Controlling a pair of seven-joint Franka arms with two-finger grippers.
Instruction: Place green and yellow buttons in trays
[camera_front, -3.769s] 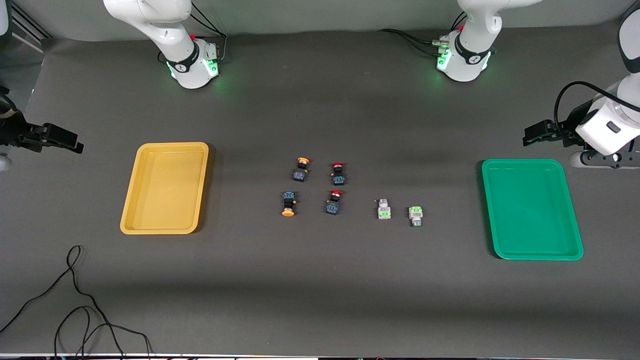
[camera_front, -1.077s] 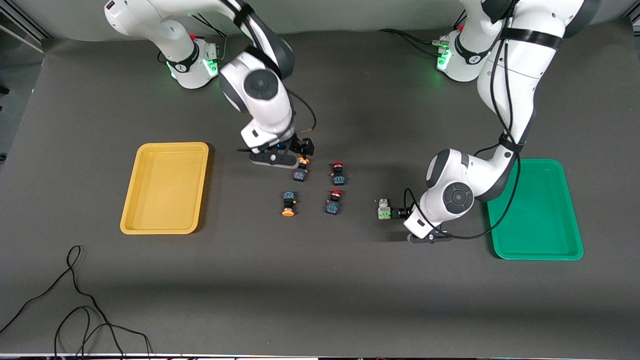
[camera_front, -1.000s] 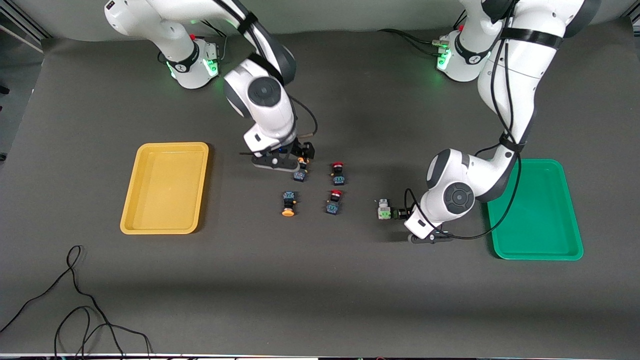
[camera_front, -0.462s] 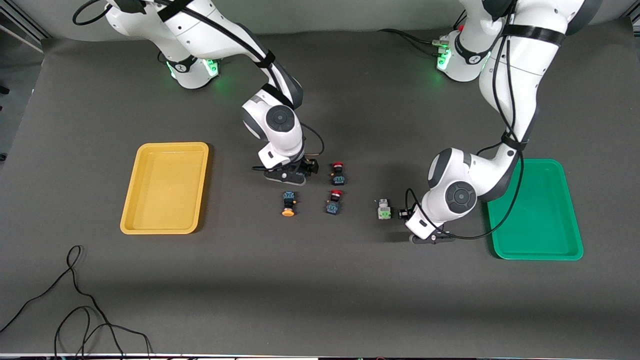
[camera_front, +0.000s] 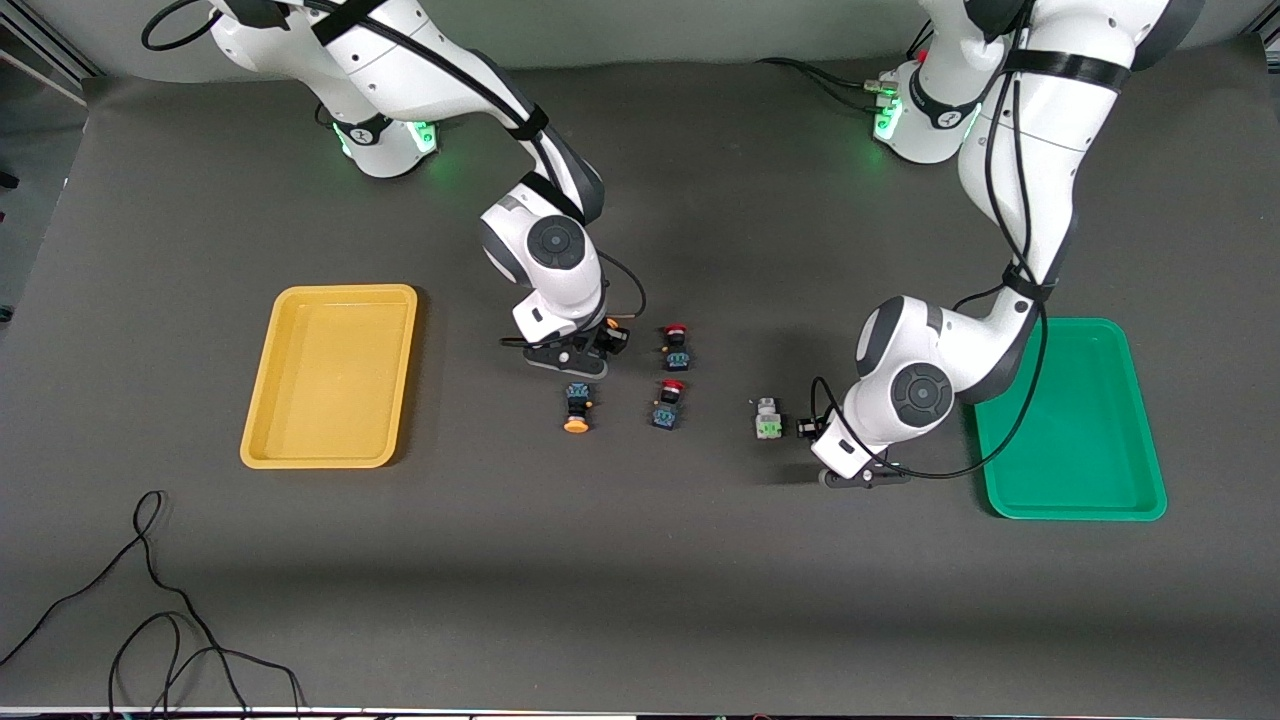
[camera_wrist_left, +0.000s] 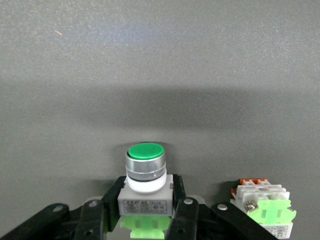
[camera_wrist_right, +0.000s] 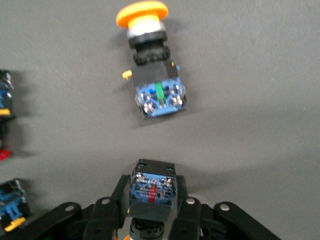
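My left gripper (camera_front: 812, 428) is down at the table beside the green tray (camera_front: 1050, 325), shut on a grey-white green button (camera_wrist_left: 145, 172). In the left wrist view its fingers (camera_wrist_left: 181, 202) press on the button's sides. The second green button (camera_front: 767, 420) lies beside it and also shows in the left wrist view (camera_wrist_left: 263, 207). My right gripper (camera_front: 600, 345) is low at the table's middle, shut on a dark blue yellow button (camera_wrist_right: 152, 187) whose cap is mostly hidden. The other yellow button (camera_front: 576, 408) lies nearer the front camera and also shows in the right wrist view (camera_wrist_right: 152, 75). The yellow tray (camera_front: 330, 300) holds nothing.
Two red-capped switches (camera_front: 676, 345) (camera_front: 668, 402) lie close beside the right gripper, toward the left arm's end. The green tray holds nothing. A black cable (camera_front: 150, 600) loops on the table near the front camera, at the right arm's end.
The right gripper came down onto the yellow button farther from the front camera and now covers it. The left gripper came down and across to its green button.
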